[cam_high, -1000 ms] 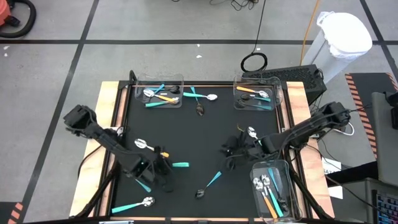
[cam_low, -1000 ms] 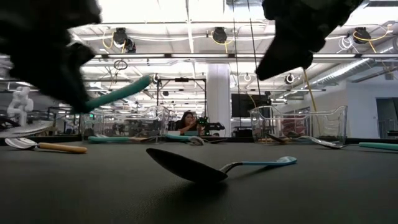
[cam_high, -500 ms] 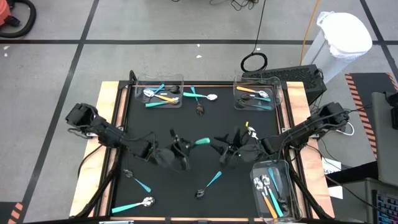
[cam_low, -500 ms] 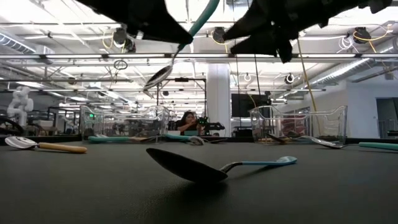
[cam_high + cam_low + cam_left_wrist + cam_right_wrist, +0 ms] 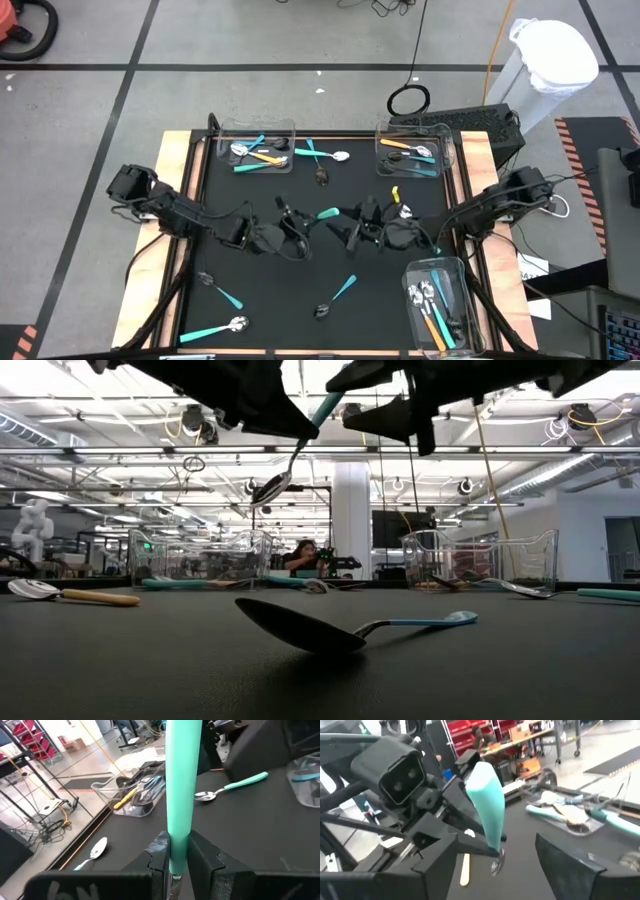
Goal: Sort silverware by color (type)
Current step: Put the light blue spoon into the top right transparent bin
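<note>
A spoon with a teal handle (image 5: pixel 180 785) and a silver head (image 5: pixel 272 487) hangs high over the middle of the table, with my left gripper (image 5: pixel 297 233) shut on it. My right gripper (image 5: pixel 352 228) faces it from the right, open. Its fingers (image 5: pixel 437 862) stand on either side of the handle's free end (image 5: pixel 485 795) without visibly touching it. More silverware lies loose on the black mat: a dark-headed teal spoon (image 5: pixel 340 293) near the front and a teal spoon (image 5: pixel 216 328) at the near left. My left gripper pinches the teal handle at its lower end (image 5: pixel 178 857), close to the neck, between its two fingers. The fingers come from the table's left and lie across the handle. The spoon is lifted clear and tilted: head down toward the left, handle's free end up toward my right gripper.
Clear bins with silverware stand at the far left (image 5: pixel 256 147), far right (image 5: pixel 412 150) and near right (image 5: pixel 440 305). Loose pieces lie by the far edge (image 5: pixel 325 155) and at the near left (image 5: pixel 220 292). A person sits in the room beyond the table (image 5: pixel 303 555).
My left gripper has carried the teal spoon up from the near left of the mat toward the table's middle, so the spoon now hangs clear and tilted. My right gripper has moved left toward the spoon's handle and has opened wider.
</note>
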